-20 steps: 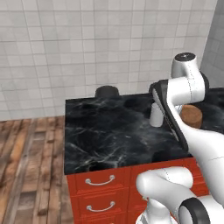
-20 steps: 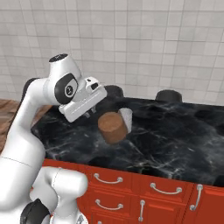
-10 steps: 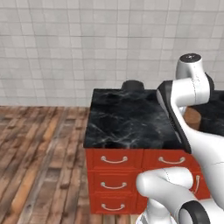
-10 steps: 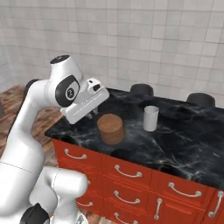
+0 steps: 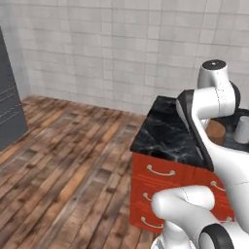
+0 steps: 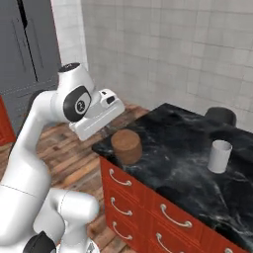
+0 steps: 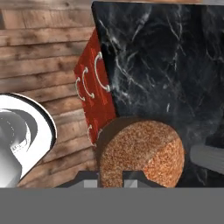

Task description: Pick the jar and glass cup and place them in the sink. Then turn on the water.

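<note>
The jar (image 6: 126,146), a squat cork-brown cylinder, hangs just above the front left corner of the black marble counter (image 6: 188,148). My gripper (image 6: 118,136) is shut on it. In the hand view the jar (image 7: 142,153) sits between my fingertips (image 7: 89,177) at the bottom. A sliver of the jar (image 5: 214,131) shows behind my arm in the left base view. The glass cup (image 6: 219,155), pale grey, stands upright on the counter to the jar's right, and it is also at the frame's right edge (image 5: 241,129). The sink and the water are out of view.
Red drawer fronts (image 6: 148,207) with curved handles lie below the counter. A dark round stool top shows behind the counter. A tall grey cabinet (image 6: 29,44) is at the far left. Wooden floor (image 5: 63,160) spreads left of the counter's end.
The whole picture has shifted: the base has driven, so the counter and the cup slid right in both views. The jar has kept its place at my gripper.
</note>
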Robot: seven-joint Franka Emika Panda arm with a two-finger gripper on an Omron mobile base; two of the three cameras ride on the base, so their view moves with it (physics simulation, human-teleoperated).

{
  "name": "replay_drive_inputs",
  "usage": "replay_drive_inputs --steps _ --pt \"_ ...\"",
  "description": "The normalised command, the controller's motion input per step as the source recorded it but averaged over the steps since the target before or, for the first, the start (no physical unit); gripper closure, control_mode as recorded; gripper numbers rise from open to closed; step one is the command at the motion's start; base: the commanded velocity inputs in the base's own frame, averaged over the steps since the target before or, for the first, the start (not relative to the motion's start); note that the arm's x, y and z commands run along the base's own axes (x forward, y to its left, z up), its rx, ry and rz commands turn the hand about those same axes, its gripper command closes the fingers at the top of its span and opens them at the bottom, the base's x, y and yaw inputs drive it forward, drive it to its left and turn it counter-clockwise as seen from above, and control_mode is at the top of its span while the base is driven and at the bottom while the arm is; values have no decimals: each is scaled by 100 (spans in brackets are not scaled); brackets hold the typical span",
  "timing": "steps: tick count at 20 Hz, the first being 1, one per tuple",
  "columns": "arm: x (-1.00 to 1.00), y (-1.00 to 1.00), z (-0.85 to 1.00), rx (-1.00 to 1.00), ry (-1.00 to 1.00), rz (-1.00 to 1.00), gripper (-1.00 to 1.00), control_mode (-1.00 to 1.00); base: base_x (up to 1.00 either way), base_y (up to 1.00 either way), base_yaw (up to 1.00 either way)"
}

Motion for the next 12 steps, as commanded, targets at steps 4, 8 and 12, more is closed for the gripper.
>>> replay_drive_inputs --steps 4,8,12 --pt "0 0 0 0 0 0 100 100 -43 0 63" --pt "0 0 0 0 0 0 100 100 -43 0 64" --pt "0 0 0 0 0 0 100 100 -39 0 64"
